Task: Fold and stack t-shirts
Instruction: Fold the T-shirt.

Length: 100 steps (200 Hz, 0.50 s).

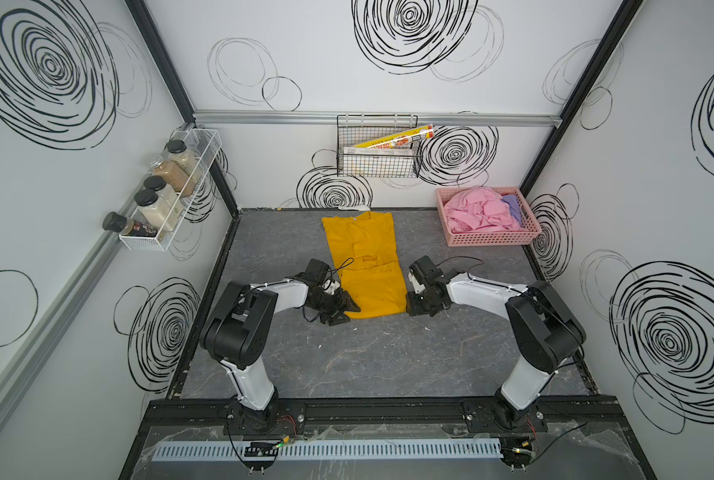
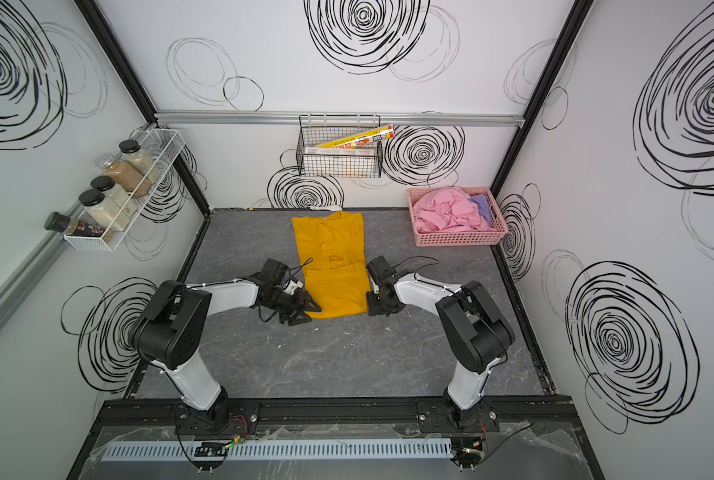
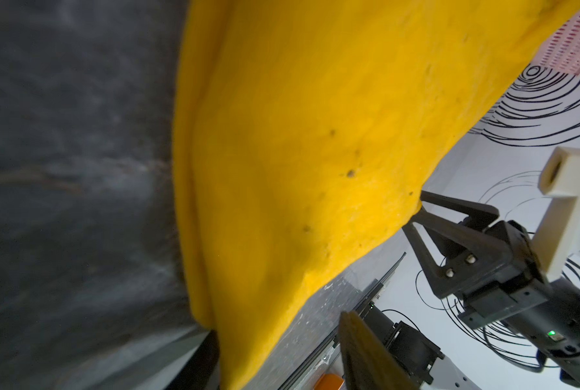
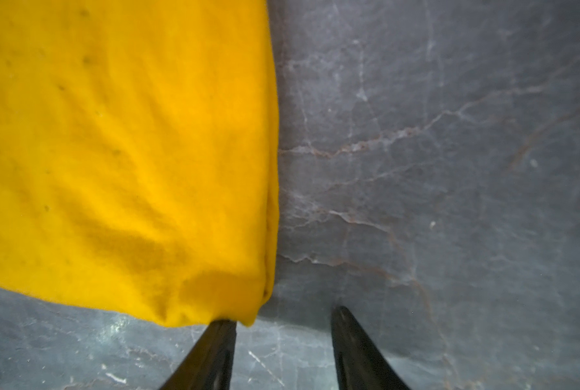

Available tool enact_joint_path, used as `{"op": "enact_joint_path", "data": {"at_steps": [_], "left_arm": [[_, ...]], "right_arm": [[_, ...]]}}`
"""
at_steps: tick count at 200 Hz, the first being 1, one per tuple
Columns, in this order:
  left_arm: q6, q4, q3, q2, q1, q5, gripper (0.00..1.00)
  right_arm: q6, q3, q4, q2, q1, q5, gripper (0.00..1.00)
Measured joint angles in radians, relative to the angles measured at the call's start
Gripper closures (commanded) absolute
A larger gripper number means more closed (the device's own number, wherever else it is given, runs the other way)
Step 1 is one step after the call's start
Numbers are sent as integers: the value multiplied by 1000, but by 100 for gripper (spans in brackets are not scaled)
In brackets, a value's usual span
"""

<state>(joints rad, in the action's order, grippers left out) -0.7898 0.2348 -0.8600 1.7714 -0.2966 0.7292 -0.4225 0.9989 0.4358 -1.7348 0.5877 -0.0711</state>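
Top views: yellow shirt narrowed to a strip, two more to go

Both top views show the yellow shirt [image 1: 363, 266] lying flat in the middle of the table [image 1: 388, 357], collar toward the back wall and hem toward the robot. Its sleeves and sides are turned in, so it is a long narrow strip. I judge the lengthwise folds done and the crosswise fold, hem up to collar, not yet made. The pink shirt [image 1: 477, 210] and the purple shirt [image 1: 513, 208] sit crumpled in the basket [image 1: 488, 239] at the back right corner. Neither is folded and there is no stack, so most of the job is left.

The left gripper [image 1: 347, 311] is low at the hem's left corner and the right gripper [image 1: 411, 307] at its right corner. Both arms reach forward from the front rail, elbows out, forearms angled inward toward the shirt. In the right wrist view the jaws stand apart, one finger [image 4: 214, 351] touching the hem corner and the other over bare table — released, not pinching. In the left wrist view the left jaws also stand wide, one on each side of the corner — unclenched.
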Motion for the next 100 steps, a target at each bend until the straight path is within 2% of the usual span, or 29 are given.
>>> {"op": "enact_joint_path", "data": {"at_steps": [68, 90, 100], "left_arm": [[1, 9, -18, 26, 0, -27, 74], [8, 19, -20, 27, 0, -41, 76], [12, 24, -22, 27, 0, -46, 80]], "right_arm": [[0, 14, 17, 19, -2, -35, 51], [0, 42, 31, 46, -4, -40, 51], [0, 55, 33, 57, -7, -41, 51]]}}
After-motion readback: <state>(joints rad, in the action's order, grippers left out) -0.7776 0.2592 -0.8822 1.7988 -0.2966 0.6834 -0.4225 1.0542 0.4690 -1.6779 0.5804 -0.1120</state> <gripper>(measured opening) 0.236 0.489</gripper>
